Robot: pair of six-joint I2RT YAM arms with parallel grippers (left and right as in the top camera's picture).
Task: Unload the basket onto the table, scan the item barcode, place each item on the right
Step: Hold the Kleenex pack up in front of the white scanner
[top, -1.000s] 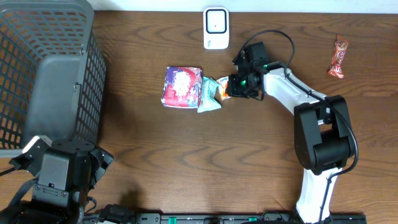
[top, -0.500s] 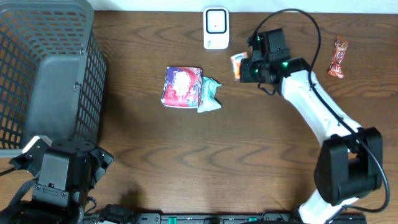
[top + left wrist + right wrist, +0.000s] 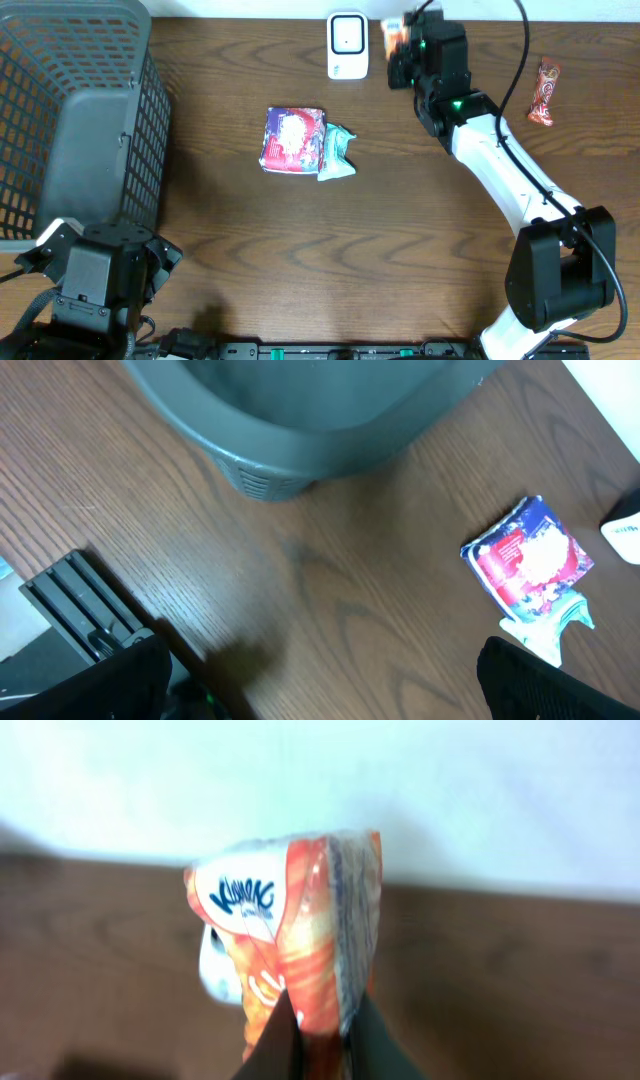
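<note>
An orange snack packet [image 3: 393, 33] hangs at the table's far edge, just right of the white scanner [image 3: 347, 45]. My right gripper [image 3: 404, 48] is shut on it. In the right wrist view the packet [image 3: 290, 910] stands upright with its lower end pinched between the two dark fingers of the gripper [image 3: 320, 1045], and blue lettering shows on its white top corner. No barcode is visible on it. My left gripper [image 3: 320, 690] is open and empty above the table's near left part, with only its dark fingertips [image 3: 560, 685] showing.
A grey mesh basket [image 3: 70, 110] fills the far left. A purple-red packet [image 3: 292, 139] and a teal packet [image 3: 337, 153] lie side by side mid-table. A red candy bar [image 3: 544, 92] lies at the far right. The left arm's wrist [image 3: 95, 275] sits at the near left.
My right gripper lifted the orange packet away from the teal packet and carried it toward the far edge, ending just right of the scanner. The left arm stayed still.
</note>
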